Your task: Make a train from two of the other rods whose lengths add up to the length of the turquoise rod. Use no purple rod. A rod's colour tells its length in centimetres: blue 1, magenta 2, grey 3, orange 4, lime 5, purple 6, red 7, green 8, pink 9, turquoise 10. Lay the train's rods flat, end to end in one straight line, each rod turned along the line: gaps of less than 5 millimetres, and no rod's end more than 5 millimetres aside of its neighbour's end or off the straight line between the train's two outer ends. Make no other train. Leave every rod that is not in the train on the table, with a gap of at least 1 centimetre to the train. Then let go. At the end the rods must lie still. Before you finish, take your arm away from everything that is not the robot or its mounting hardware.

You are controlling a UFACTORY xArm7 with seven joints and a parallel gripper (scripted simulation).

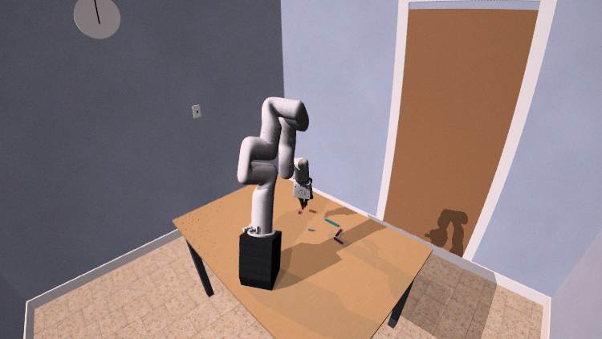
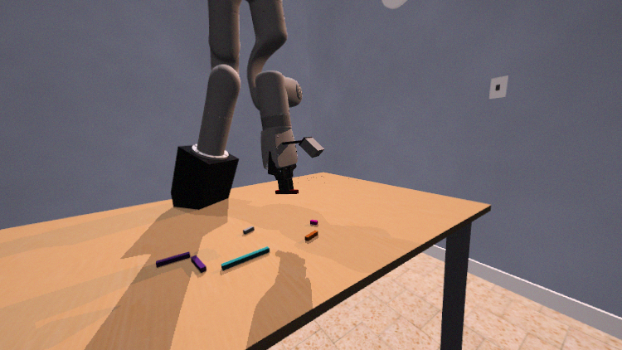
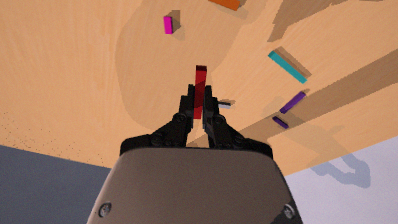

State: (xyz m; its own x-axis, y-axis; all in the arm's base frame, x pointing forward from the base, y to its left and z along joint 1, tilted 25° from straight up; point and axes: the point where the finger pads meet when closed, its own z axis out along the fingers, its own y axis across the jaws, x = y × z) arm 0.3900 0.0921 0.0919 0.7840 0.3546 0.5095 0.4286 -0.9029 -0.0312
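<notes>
Seven rods show, six of them lying on the counter (image 1: 294,303) (image 2: 369,217) (image 3: 75,75). The red rod (image 1: 303,207) (image 2: 291,191) (image 3: 201,80) is up in the air, gripped near its middle between the closed jaws; it lies roughly level, both ends sticking out past them. The arm (image 1: 262,210) (image 2: 219,104) reaches out from its black base (image 1: 252,261) (image 2: 187,187), with the jaws pointing down.

The turquoise rod (image 1: 331,222) (image 2: 245,258) (image 3: 287,67) lies flat, the longest of those on the counter. One purple rod (image 1: 339,232) (image 2: 198,264) (image 3: 293,102) lies near it, and the other purple rod (image 1: 338,240) (image 2: 172,259) (image 3: 280,122) lies just beside that one, turned a different way.

The grey rod (image 1: 311,230) (image 2: 248,230) (image 3: 224,105) lies apart from the rest, flat and small. Near each other, but with a gap between, are the magenta rod (image 1: 299,212) (image 2: 313,222) (image 3: 168,25) and the orange rod (image 1: 312,210) (image 2: 311,235) (image 3: 225,4), the latter cut off by the upper edge of the wrist view. No two rods form a train; the red one is well apart from the grey one.
</notes>
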